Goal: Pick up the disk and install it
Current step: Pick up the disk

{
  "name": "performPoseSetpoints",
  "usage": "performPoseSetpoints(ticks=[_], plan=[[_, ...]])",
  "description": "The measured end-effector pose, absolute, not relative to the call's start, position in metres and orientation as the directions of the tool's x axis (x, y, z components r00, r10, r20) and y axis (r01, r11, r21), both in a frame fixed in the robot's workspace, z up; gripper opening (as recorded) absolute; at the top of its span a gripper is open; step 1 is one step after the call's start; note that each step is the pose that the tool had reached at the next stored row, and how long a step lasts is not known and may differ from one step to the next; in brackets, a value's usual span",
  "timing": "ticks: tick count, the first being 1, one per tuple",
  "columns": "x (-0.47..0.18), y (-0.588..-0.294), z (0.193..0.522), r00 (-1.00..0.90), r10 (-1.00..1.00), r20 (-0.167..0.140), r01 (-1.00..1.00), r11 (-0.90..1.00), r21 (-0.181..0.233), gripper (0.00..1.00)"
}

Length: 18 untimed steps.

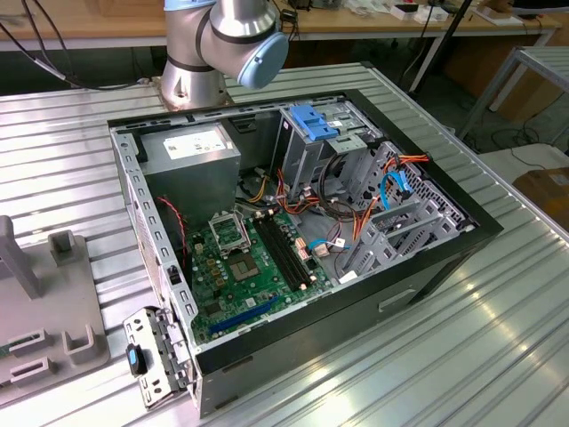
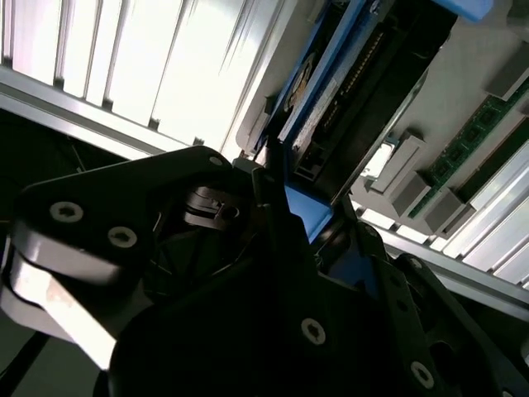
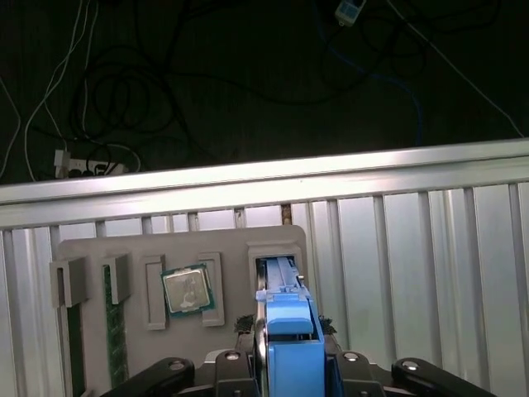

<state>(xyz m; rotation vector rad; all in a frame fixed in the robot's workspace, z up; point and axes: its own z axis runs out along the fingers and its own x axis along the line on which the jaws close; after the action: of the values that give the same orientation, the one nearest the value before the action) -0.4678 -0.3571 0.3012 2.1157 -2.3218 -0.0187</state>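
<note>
The disk [image 3: 289,351], a grey drive in a bright blue carrier rail, stands on edge at a slot of the grey fixture tray [image 3: 124,248]. In the first wrist view my gripper [image 3: 289,331] straddles its blue end, with a black finger [image 3: 248,331] tight against each side. The second wrist view has the disk [image 2: 331,74] edge-on, its blue rail running down into my gripper [image 2: 310,215], which is shut on it. The open computer case [image 1: 293,231] lies on the ribbed table in the exterior view, with the arm's base [image 1: 191,71] behind it.
The tray also holds a processor chip [image 3: 188,291] and a green memory stick [image 3: 116,331]; part of it sits at the exterior view's left [image 1: 44,302]. Inside the case are an upright metal cage with a blue latch [image 1: 311,120], a grey power box [image 1: 191,151] and loose cables [image 1: 391,187].
</note>
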Motion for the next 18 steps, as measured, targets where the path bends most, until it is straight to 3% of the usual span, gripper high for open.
performPoseSetpoints(ticks=[11, 13, 18], plan=[[-0.4678, -0.3571, 0.3047, -0.093, -0.996, -0.008, -0.996, 0.093, 0.009, 0.38], [-0.4678, -0.3572, 0.3046, -0.093, -0.996, -0.008, -0.996, 0.093, 0.009, 0.46], [-0.4678, -0.3571, 0.3113, -0.093, -0.996, -0.008, -0.996, 0.093, 0.009, 0.46]])
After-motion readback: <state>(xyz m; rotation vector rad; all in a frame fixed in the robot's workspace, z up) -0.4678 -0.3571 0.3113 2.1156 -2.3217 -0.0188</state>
